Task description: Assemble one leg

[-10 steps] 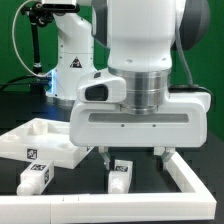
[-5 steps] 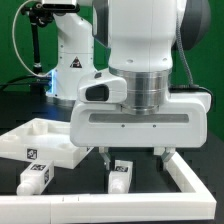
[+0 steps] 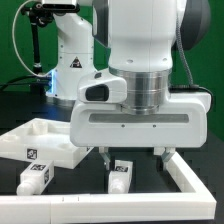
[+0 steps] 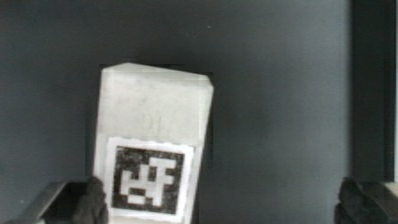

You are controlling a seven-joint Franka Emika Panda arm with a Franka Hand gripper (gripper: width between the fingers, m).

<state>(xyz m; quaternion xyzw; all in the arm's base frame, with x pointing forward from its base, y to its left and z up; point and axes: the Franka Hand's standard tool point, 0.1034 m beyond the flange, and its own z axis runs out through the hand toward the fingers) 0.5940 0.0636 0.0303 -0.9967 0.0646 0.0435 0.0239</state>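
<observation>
Largely, the exterior view is filled by the bulky white Franka robot arm [image 3: 140, 50], which hangs over the black desk [image 3: 70, 200]. A wide flat white plastic panel with corner sockets [image 3: 40, 140] lies at the exterior view's left. Well off to the panel's right runs a white raised border rail [image 3: 190, 180]. Between panel and rail, the two-finger claw [image 3: 133, 160] is released — fingers spread wide, clamping nothing. The small white oblong plastic leg [image 3: 120, 176], with its black-and-white tag, lies on the desk between those fingers — nearer the finger on the panel's side. A second, similar white block [image 3: 35, 178] lies just beside the panel's near edge.
</observation>
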